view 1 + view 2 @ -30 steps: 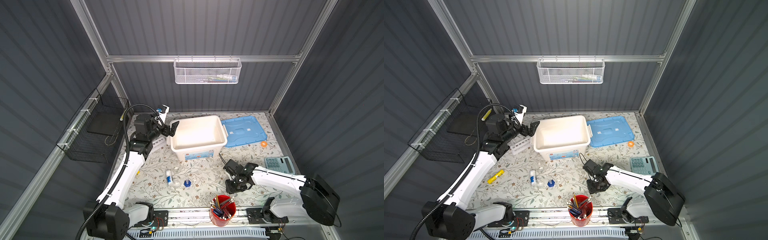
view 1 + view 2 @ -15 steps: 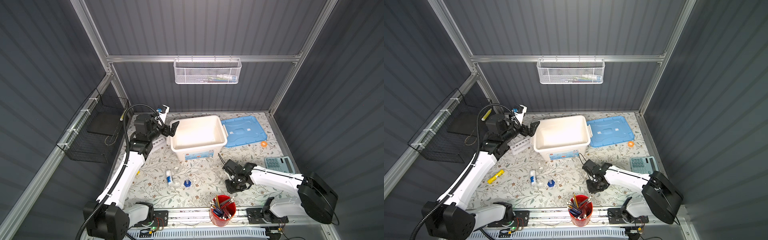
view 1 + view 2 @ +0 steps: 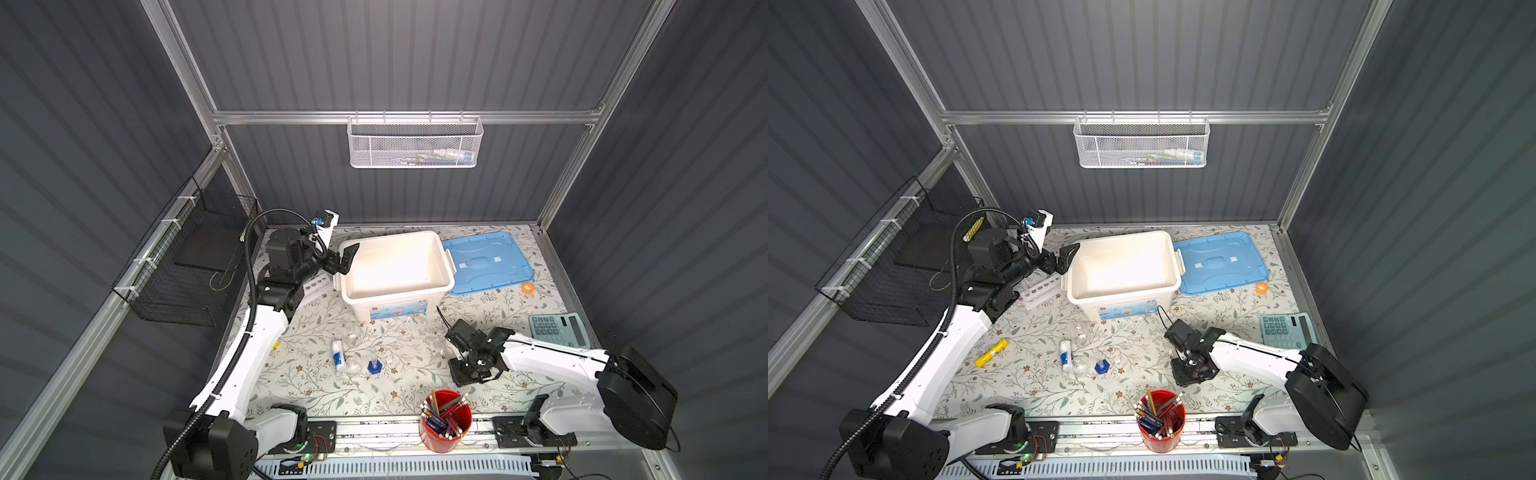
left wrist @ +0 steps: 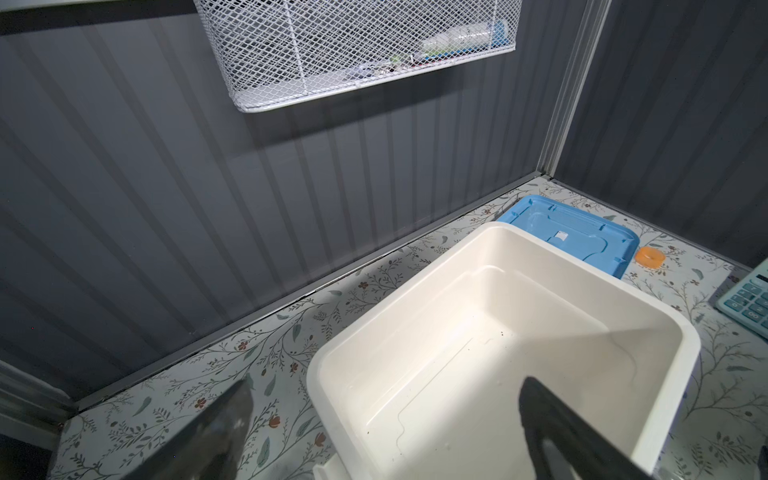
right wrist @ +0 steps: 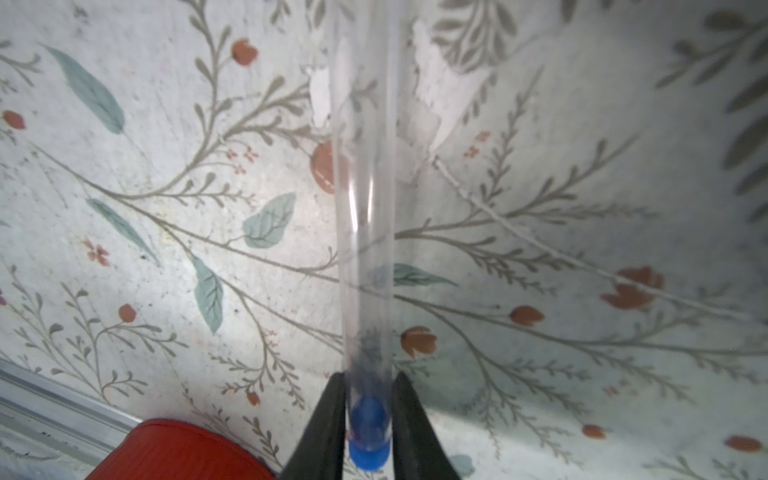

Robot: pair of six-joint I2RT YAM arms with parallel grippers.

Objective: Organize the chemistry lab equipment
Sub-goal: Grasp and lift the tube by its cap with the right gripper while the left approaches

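Our right fingers [image 5: 328,415] have closed onto the tube [image 5: 365,208] at its blue-capped end, just beside the cup [image 5: 178,449]. It lies along the table [image 5: 124,208], long axis pointing straight away from them. Left fingers [image 4: 557,432] gape, far from the cup.

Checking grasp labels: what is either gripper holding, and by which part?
Right gripper pinches a clear tube at its blue-capped end; left gripper is open, holding nothing.

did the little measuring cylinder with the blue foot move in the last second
No. The measuring cylinder stands on the same spot in front of the white bin, just right of the white stick.
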